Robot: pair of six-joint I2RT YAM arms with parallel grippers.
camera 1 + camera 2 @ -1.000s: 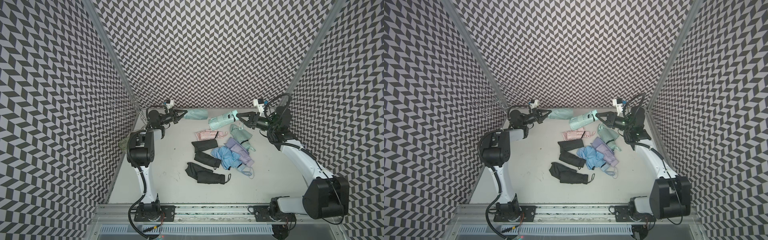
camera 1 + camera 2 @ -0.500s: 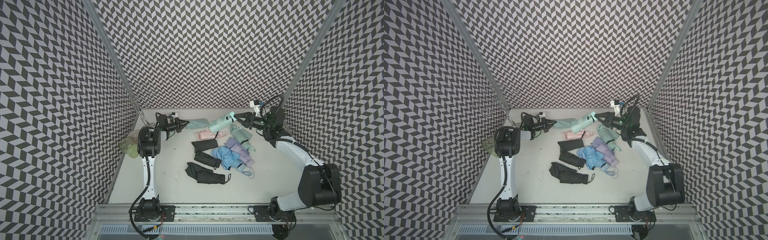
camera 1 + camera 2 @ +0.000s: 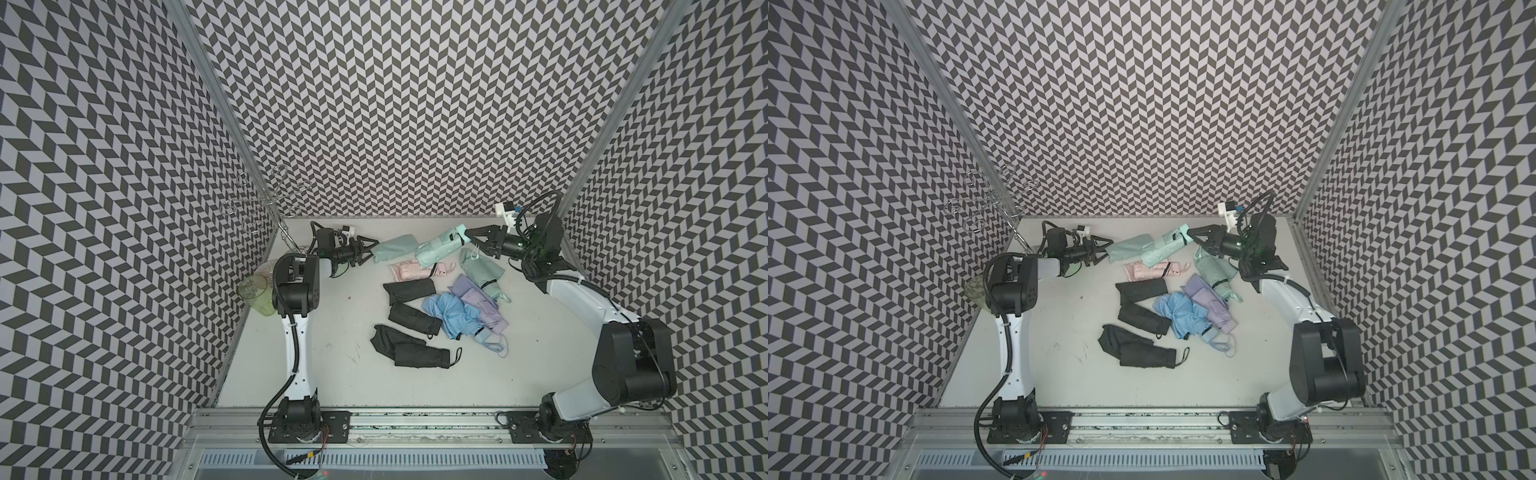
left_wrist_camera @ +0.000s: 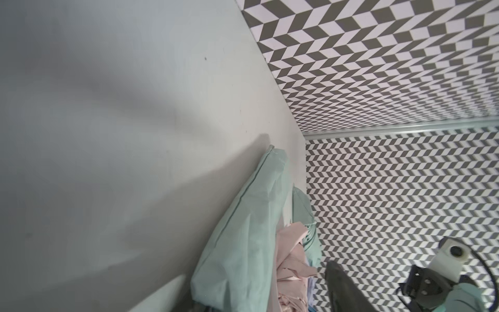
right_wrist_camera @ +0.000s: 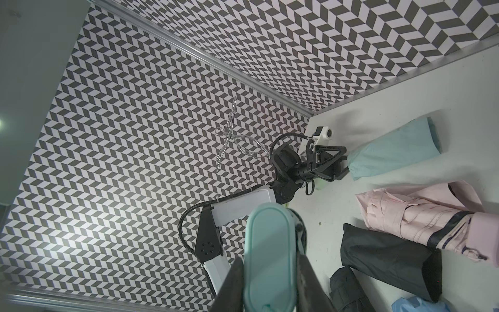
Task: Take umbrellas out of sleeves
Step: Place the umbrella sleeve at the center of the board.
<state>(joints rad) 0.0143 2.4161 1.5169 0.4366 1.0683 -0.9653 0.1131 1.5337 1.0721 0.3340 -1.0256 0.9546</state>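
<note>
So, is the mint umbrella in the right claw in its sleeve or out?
Out. The mint umbrella shows bare pleats; its sleeve lies flat, mouth empty.

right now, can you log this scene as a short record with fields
left pincer: open, at the end of the mint sleeve
right pincer: shut on a mint umbrella, by its handle
mint sleeve: flat on the table, mouth looks empty
pile: pink umbrella, second mint umbrella, lavender umbrella, light blue umbrella, black umbrella
far left: green glass
</note>
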